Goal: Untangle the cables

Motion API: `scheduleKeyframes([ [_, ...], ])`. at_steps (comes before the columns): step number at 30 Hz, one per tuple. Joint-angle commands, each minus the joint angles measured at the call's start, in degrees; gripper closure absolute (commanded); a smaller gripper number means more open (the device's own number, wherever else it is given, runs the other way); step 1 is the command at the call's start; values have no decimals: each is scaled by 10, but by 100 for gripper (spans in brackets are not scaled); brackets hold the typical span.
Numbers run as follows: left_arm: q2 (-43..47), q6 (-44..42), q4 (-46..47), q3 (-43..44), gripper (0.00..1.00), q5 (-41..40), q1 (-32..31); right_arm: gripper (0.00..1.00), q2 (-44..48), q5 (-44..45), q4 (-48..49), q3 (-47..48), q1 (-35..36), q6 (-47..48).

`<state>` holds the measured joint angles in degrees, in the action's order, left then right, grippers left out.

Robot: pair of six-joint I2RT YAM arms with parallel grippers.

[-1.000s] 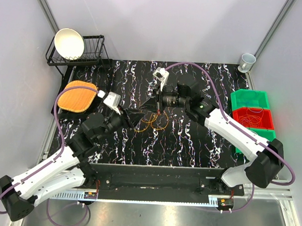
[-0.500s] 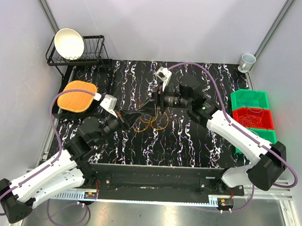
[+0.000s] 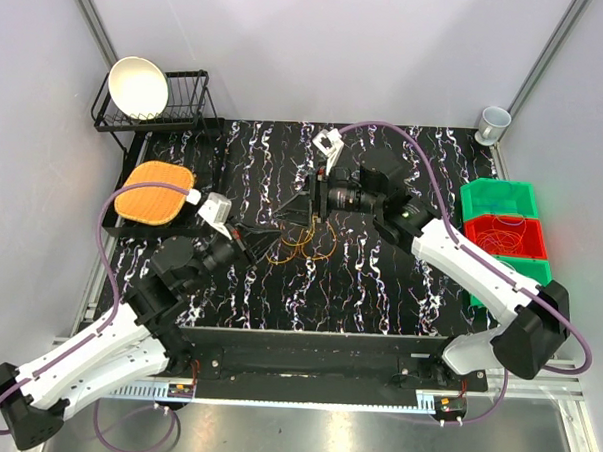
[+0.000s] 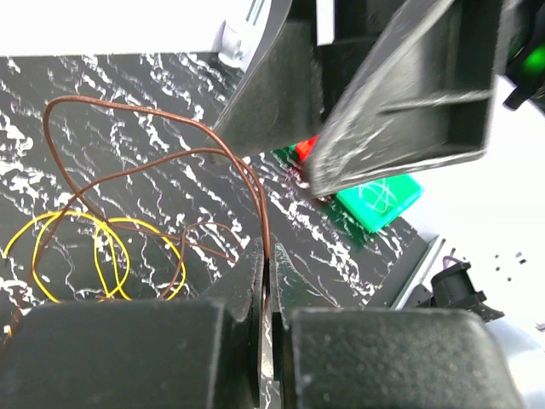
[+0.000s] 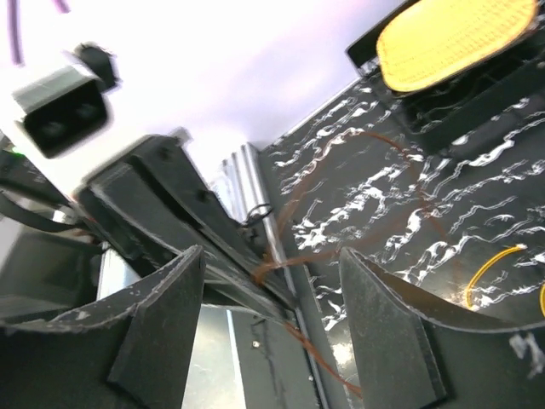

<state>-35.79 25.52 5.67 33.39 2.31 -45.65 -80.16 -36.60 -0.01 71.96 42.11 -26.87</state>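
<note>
The left gripper (image 4: 266, 277) is clamped on the brown cable (image 4: 149, 160); the right gripper (image 5: 271, 268) gapes. Light, limp and springy, the cable would likely slip unless pinched right at the fingertips.

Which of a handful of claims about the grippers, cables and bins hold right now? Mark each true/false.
1. The left gripper is shut on the brown cable. True.
2. The right gripper is clamped on that cable too. False: its jaws stand open.
3. The yellow cable loops lie on the table. True.
4. The red bin is empty. False: thin cable loops lie in it.
5. The white bowl sits in the green bin. False: it rests on the wire rack at the far left.
</note>
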Motion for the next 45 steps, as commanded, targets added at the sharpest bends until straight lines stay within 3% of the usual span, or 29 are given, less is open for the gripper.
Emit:
scheduleKeyframes([
  [1,-8,9,24,-7,100,-4,-2,31,-7,-48,62,3,-2,-44],
  [11,-17,11,39,-7,100,-16,-3,36,-18,-61,65,0,-1,-56],
  [20,3,-4,-20,15,100,-91,-3,34,10,24,11,-6,-4,-15],
  [45,-46,-4,36,11,100,-59,-3,47,-69,-50,83,-5,-4,-129],
])
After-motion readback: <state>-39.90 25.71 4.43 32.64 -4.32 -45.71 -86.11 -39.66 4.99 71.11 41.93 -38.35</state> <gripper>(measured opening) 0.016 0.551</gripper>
